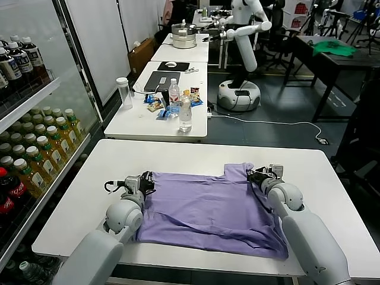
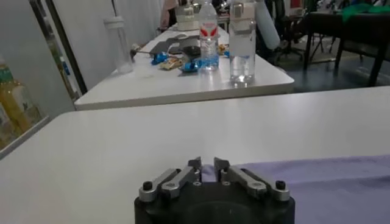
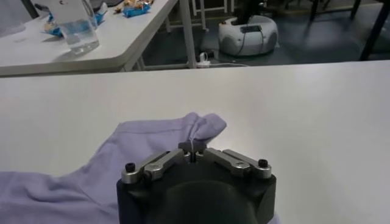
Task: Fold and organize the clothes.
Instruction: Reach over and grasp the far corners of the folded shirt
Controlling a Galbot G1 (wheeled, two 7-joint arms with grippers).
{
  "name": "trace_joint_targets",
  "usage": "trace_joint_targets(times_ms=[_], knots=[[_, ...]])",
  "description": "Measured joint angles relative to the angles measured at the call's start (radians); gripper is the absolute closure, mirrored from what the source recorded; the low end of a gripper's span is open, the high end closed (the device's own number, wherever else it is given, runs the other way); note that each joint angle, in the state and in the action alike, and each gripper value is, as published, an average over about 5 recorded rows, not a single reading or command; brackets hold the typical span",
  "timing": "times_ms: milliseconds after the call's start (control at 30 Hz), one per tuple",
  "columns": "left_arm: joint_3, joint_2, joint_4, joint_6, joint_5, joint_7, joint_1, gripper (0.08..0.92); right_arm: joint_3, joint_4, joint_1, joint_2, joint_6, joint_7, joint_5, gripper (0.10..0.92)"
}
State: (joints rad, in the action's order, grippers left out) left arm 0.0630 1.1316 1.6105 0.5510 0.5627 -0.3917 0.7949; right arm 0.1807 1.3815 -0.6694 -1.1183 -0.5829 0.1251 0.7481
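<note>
**Even indoor light, soft wrist views**

Bright overhead room light, even across the white tabletop (image 1: 196, 157). Weak shadows under the purple shirt (image 1: 208, 208) folds. Mild glare on the drinks cabinet glass (image 1: 35, 47). Both wrist views soft; background bottles (image 2: 242, 39) blurred, the near housings dark.
</note>
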Motion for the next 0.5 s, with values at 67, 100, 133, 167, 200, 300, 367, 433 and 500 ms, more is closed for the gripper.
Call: trace_joint_targets(times_ms=[67,100,133,167,200,300,367,433,500], knots=[[-0.004,0.001,-0.010,0.006,-0.001,-0.001,-0.005,0.610,-0.001,0.005,-0.002,0.000,0.000,0.000,-0.001,0.915],[-0.006,0.002,-0.016,0.009,-0.001,-0.001,-0.008,0.584,-0.001,0.007,-0.003,-0.001,0.000,0.000,-0.001,0.915],[-0.008,0.003,-0.021,0.011,-0.001,-0.001,-0.012,0.558,-0.001,0.010,-0.003,-0.001,0.001,0.000,-0.001,0.915],[-0.010,0.004,-0.027,0.013,0.000,-0.001,-0.015,0.523,-0.001,0.012,-0.004,-0.001,0.001,0.000,-0.001,0.915],[-0.012,0.005,-0.033,0.015,0.001,-0.001,-0.018,0.497,-0.001,0.014,-0.004,0.000,0.001,-0.001,-0.001,0.915],[-0.016,0.006,-0.050,0.020,0.009,-0.001,-0.027,0.411,-0.001,0.019,-0.006,0.002,0.001,-0.001,-0.001,0.915],[-0.016,0.006,-0.057,0.023,0.019,-0.002,-0.032,0.350,-0.001,0.022,-0.007,0.004,0.001,-0.001,-0.001,0.915],[-0.015,0.005,-0.061,0.025,0.033,-0.002,-0.034,0.298,-0.001,0.025,-0.007,0.007,0.001,-0.001,-0.001,0.915],[-0.015,0.003,-0.064,0.027,0.052,-0.002,-0.034,0.240,0.000,0.028,-0.008,0.009,0.001,-0.002,0.000,0.915]])
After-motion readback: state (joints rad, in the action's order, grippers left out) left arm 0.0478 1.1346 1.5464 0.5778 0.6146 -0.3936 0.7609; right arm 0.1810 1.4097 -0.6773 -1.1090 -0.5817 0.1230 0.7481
